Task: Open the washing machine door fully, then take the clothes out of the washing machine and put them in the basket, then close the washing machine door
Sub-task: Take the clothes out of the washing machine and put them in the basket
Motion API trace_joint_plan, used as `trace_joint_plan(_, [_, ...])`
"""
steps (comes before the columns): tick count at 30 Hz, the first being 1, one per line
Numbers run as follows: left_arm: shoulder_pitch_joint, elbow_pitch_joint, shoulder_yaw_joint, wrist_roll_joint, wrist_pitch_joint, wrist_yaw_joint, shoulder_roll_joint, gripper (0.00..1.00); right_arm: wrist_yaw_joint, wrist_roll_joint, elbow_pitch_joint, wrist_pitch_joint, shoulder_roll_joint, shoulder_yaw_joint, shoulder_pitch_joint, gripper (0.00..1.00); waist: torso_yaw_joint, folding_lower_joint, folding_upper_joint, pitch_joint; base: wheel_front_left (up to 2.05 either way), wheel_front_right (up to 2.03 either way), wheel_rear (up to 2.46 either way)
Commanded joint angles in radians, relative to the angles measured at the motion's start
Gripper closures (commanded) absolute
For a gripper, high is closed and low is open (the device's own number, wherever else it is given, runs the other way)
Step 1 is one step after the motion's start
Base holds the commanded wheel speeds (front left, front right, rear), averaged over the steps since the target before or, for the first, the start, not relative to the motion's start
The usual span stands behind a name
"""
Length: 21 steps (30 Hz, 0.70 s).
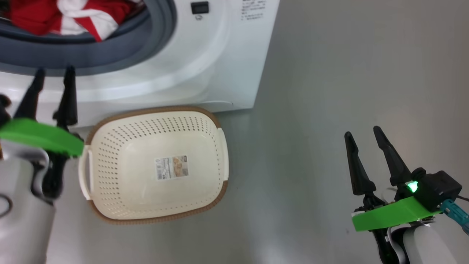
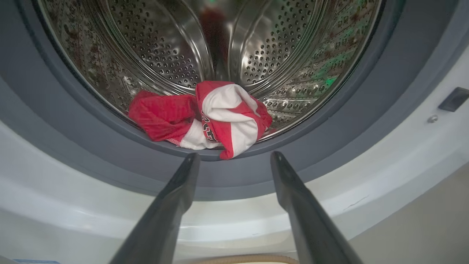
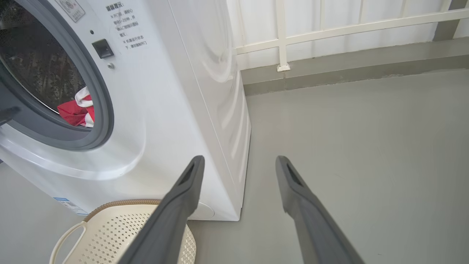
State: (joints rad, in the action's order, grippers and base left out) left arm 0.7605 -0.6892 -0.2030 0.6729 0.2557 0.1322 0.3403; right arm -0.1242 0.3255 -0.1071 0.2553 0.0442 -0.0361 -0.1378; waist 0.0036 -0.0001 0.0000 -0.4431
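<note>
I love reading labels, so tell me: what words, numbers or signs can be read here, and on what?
Nothing reads with certainty.
Chinese notice on the washing machine front: too small to read.
Blue label low on the machine: too small.
Paper label in the basket: blurred.
Dark digits on the clothes: possibly "23", partly folded away.

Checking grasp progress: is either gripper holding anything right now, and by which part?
Nothing is held. The left gripper is open, short of the red clothes; the right gripper is open over the floor.
</note>
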Motion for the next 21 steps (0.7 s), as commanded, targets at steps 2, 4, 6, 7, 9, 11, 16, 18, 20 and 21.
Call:
trace_joint_plan(2, [0.059,-0.015,0.007,0.012,0.006,-0.002,0.065,0.00,-0.007,0.015,0.029,0.006,0.006,-0.026,-0.020,0.00,-0.028,0.0001,0.0000,-0.046,0.00,0.00,0.00])
trace_joint_plan(4, [0.110,-0.054,-0.014,0.024,0.006,-0.002,0.071,0.00,-0.007,0.018,0.032,0.006,0.006,-0.027,-0.029,0.00,-0.031,0.0001,0.0000,-0.061,0.00,0.00,0.00])
trace_joint_plan(6, [0.157,-0.090,-0.036,0.032,0.006,-0.002,0.079,0.00,-0.007,0.021,0.034,0.006,0.006,-0.034,-0.038,0.00,-0.037,0.0001,0.0000,-0.076,0.00,0.00,0.00])
trace_joint_plan(7, [0.179,-0.105,-0.043,0.036,0.006,-0.002,0.083,0.00,-0.007,0.022,0.035,0.006,0.006,-0.039,-0.042,0.00,-0.040,0.0001,0.0000,-0.083,0.00,0.00,0.00])
trace_joint_plan(9, [0.218,-0.128,-0.049,0.047,0.006,-0.002,0.093,0.00,-0.007,0.026,0.035,0.006,0.006,-0.053,-0.050,0.00,-0.050,0.0001,0.0000,-0.094,0.00,0.00,0.00])
trace_joint_plan(11, [0.253,-0.143,-0.053,0.053,0.006,-0.002,0.102,0.00,-0.007,0.030,0.034,0.006,0.006,-0.069,-0.057,0.00,-0.058,0.0001,0.0000,-0.106,0.00,0.00,0.00])
trace_joint_plan(16, [0.320,-0.162,-0.053,0.050,0.006,-0.002,0.112,0.00,-0.007,0.044,0.038,0.006,0.006,-0.097,-0.068,0.00,-0.070,0.0001,0.0000,-0.130,0.00,0.00,0.00])
trace_joint_plan(18, [0.344,-0.174,-0.048,0.044,0.006,-0.002,0.119,0.00,-0.007,0.049,0.040,0.006,0.006,-0.109,-0.071,0.00,-0.078,0.0001,0.0000,-0.139,0.00,0.00,0.00])
trace_joint_plan(20, [0.367,-0.191,-0.050,0.037,0.006,-0.002,0.126,0.00,-0.007,0.052,0.042,0.006,0.006,-0.120,-0.076,0.00,-0.085,0.0001,0.0000,-0.147,0.00,0.00,0.00])
trace_joint_plan(21, [0.376,-0.199,-0.051,0.033,0.006,-0.002,0.129,0.00,-0.007,0.054,0.042,0.006,0.006,-0.124,-0.077,0.00,-0.089,0.0001,0.0000,-0.150,0.00,0.00,0.00])
